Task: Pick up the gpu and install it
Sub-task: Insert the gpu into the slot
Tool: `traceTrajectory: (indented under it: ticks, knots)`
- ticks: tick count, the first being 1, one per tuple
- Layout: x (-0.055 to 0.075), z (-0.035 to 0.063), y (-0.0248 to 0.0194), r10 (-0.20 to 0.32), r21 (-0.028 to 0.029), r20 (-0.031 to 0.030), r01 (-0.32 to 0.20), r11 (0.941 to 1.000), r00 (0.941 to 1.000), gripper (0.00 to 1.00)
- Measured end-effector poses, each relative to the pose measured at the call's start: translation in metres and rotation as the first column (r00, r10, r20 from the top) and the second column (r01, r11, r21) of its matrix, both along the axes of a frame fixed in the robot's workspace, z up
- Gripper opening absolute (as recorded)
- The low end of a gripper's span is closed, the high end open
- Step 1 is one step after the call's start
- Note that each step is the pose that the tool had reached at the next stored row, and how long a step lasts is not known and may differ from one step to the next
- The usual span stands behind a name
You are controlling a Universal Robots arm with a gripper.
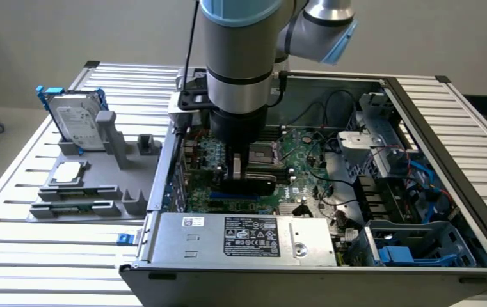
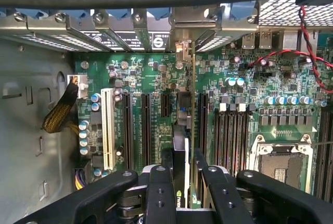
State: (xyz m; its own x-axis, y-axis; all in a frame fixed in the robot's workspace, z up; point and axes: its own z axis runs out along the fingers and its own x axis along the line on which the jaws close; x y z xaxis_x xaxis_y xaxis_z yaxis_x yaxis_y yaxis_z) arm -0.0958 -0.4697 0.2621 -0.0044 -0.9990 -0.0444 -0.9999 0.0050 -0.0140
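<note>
The gpu [image 2: 180,148] stands on edge between my fingers [image 2: 160,182]: a thin green board with a black cooler on one face. Its silver end bracket [image 2: 182,47] reaches the rear slot openings of the open computer case [image 1: 448,147]. My gripper [image 2: 184,182] is shut on the card's upper edge. In the exterior view my gripper [image 1: 239,167] is deep inside the case, over the green motherboard [image 1: 307,160], with the gpu [image 1: 258,181] low among the black expansion slots [image 2: 145,125]. Whether the card sits in a slot I cannot tell.
The grey fixture [image 1: 128,160] outside the case holds a silver hard drive in a blue frame [image 1: 77,118] and memory sticks [image 1: 72,208]. Around the card are the power supply [image 1: 235,236], a white slot [image 2: 107,127], the CPU socket [image 2: 281,164] and red-black wires [image 2: 307,41].
</note>
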Motion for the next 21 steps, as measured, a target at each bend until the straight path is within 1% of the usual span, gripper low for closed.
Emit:
traceTrajectory:
  ticks: [6,11,12,14,18,21]
  knots:
    - [0.0000,-0.0032,-0.0001,0.000,0.0013,-0.0080,0.000,1.0000,1.0000,0.26]
    - [0.0000,-0.0056,-0.0001,0.000,0.0024,-0.0173,0.000,1.0000,0.9999,0.26]
    - [0.0001,-0.0066,0.0001,0.000,0.0041,-0.0183,0.000,1.0000,0.9998,0.26]
    - [0.0002,-0.0071,0.0000,0.000,0.0039,-0.0224,0.000,1.0000,0.9997,0.26]
    - [0.0005,-0.0083,-0.0004,0.000,0.0019,-0.0245,0.000,1.0000,0.9997,0.26]
    - [0.0009,-0.0087,-0.0005,0.000,0.0023,-0.0266,0.000,1.0000,0.9996,0.26]
